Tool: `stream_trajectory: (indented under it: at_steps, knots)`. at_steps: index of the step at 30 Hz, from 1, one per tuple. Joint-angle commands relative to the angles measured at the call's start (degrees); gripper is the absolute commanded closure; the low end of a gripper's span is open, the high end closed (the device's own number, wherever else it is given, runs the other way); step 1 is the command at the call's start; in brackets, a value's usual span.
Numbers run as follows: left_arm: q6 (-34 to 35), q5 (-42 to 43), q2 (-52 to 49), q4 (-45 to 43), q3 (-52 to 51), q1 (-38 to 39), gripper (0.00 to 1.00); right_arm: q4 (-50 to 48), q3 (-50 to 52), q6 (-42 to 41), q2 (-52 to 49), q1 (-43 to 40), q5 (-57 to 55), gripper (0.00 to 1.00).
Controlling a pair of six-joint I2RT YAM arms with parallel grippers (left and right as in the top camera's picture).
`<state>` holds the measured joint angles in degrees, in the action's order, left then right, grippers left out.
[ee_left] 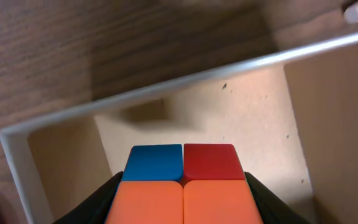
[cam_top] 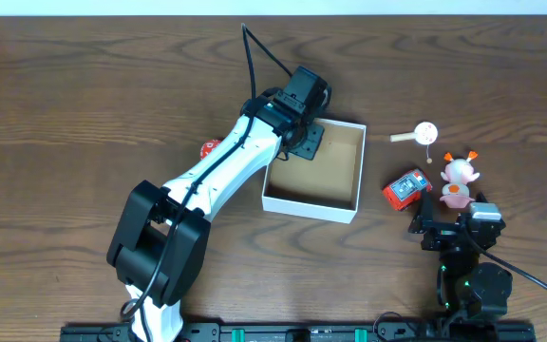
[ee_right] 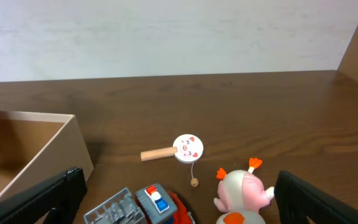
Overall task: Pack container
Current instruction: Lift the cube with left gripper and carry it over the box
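The container (cam_top: 313, 207) is a shallow square box with white walls and a tan inside, at the table's middle. My left gripper (cam_top: 304, 135) hangs over its far left corner, shut on a colour cube (ee_left: 182, 186) with orange, blue and red tiles. The black fingers (ee_left: 98, 202) press both sides of the cube above the box's floor, inside the white rim (ee_left: 166, 87). My right gripper (cam_top: 442, 226) stands open low at the right, just in front of a red toy truck (ee_right: 151, 202) and a pink figure (ee_right: 244, 190), with nothing gripped between its jaws.
A white rattle drum on a wooden stick (cam_top: 424, 132) lies right of the box. The red truck (cam_top: 405, 188) and pink figure (cam_top: 459, 180) sit close together near its right wall (ee_right: 48, 149). A small red object (cam_top: 210, 148) shows beside the left arm.
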<state>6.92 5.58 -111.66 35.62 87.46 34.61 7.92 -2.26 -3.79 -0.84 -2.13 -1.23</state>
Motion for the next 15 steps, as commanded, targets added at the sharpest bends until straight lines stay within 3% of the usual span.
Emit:
stream_trajectory:
  at_steps: [1,15]
  knots:
    - [0.9,-3.1,-0.4,-0.2,1.0,-0.1,0.52,0.1,0.2,0.7,0.5,-0.5,0.2,0.01]
    - [0.9,-4.1,-3.2,-0.2,1.0,-0.1,0.50,0.1,0.2,0.7,0.5,-0.5,0.2,0.01]
